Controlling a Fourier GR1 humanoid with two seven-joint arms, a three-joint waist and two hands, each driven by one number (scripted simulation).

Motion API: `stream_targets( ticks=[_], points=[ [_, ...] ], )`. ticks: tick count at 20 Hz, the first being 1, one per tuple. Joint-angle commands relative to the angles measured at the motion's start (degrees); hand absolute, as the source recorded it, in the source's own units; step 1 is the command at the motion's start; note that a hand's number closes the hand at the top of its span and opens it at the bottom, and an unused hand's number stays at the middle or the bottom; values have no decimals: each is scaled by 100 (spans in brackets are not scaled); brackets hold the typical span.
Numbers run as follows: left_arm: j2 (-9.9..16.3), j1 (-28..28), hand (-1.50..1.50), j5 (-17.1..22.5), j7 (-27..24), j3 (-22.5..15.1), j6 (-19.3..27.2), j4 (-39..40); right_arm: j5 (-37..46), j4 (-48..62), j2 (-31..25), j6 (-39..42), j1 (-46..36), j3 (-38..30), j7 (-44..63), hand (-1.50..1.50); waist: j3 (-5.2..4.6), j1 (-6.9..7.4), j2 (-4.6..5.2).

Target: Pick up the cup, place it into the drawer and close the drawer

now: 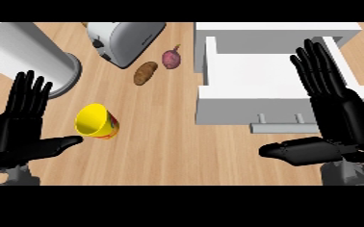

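At the lower left of the wooden counter (177, 149), the left hand (21, 130) is raised, fingers straight and spread, grasping nothing. Just beyond its thumb tip stands the yellow cup (97, 122), upright, mouth facing up. The right hand (334, 115) is likewise spread and holding nothing, over the right edge of the open white drawer (245, 103). Bare counter separates cup and drawer.

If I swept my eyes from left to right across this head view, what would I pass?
Left hand → yellow cup → toaster → potato → purple onion-like vegetable → open white drawer → right hand. I left out the metal cylinder at far left, since it overlaps the hand's span.
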Motion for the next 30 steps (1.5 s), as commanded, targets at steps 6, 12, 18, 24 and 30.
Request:
stream_targets(
  ticks=[6,12,18,24,30],
  points=[
    [263,86,-150,-146,-821,374,-369,1580,-39,-77,-104,100,-266,-183,141,-150,-1,-4,-4],
    [92,207,-150,-495,-1769,262,-411,2500,142,302,48,-92,-578,-181,95,-150,0,16,-5],
    [335,-795,-150,-800,-2843,478,-263,4598,-468,273,-327,550,-138,-691,-122,-150,-2,-38,5],
    [489,-1210,-150,-906,-3733,455,-422,5870,55,236,-115,104,-764,-303,351,-150,-3,-14,0],
    [768,-2022,-150,-1050,-5050,758,-530,7859,-227,-109,-186,199,-645,-454,562,-150,-20,-143,33]
  ],
)
